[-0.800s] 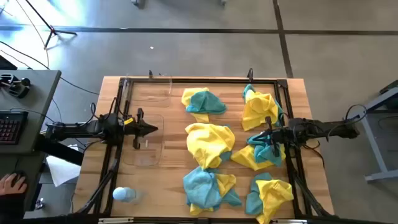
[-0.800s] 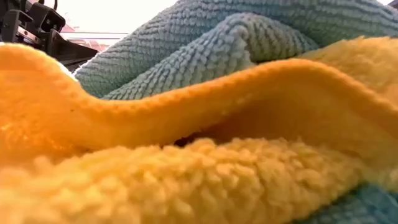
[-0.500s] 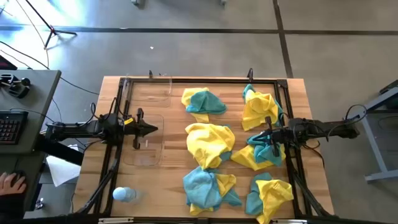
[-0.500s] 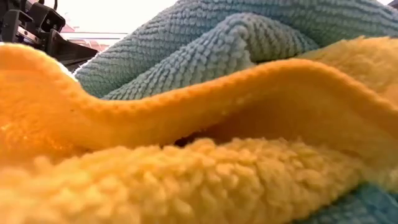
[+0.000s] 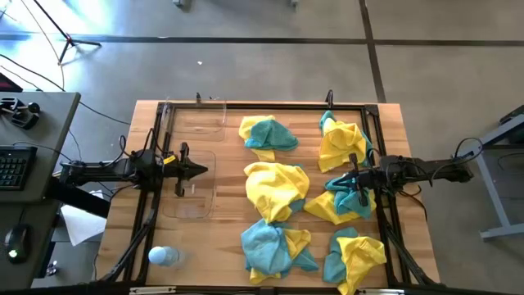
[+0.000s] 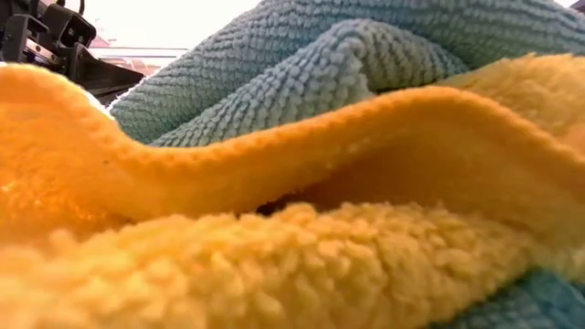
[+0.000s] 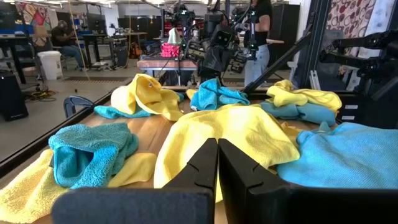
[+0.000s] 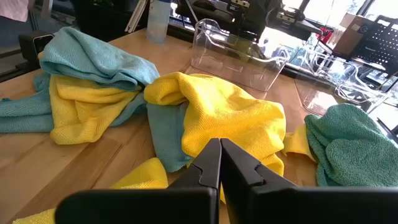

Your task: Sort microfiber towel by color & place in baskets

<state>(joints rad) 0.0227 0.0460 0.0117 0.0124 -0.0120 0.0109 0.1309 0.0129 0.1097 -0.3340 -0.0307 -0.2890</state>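
Observation:
Yellow and teal microfiber towels lie in several crumpled heaps on the table's middle and right: heap (image 5: 277, 190), heap (image 5: 266, 133), heap (image 5: 344, 141), heap (image 5: 274, 246), heap, heap (image 5: 354, 256). Two clear baskets stand at the left, one (image 5: 190, 201) under my left arm and one (image 5: 196, 116) at the far edge. My left gripper (image 5: 204, 170) (image 7: 217, 144) is shut above the nearer basket and points at the middle heap (image 7: 230, 134). My right gripper (image 5: 333, 178) (image 8: 219, 144) is shut over a yellow and teal heap (image 5: 337, 203) and points at the yellow towel (image 8: 227, 118).
A pale blue bottle (image 5: 164, 256) stands at the near left corner. A black metal frame (image 5: 270, 105) runs around the table. The low view is filled by a yellow towel (image 6: 274, 183) and a teal one (image 6: 320, 64) close up. Bare wood (image 5: 233, 209) shows between basket and heaps.
Both arms and all towels have kept still. A person's hand at the desk left of the table has drawn out of the high view.

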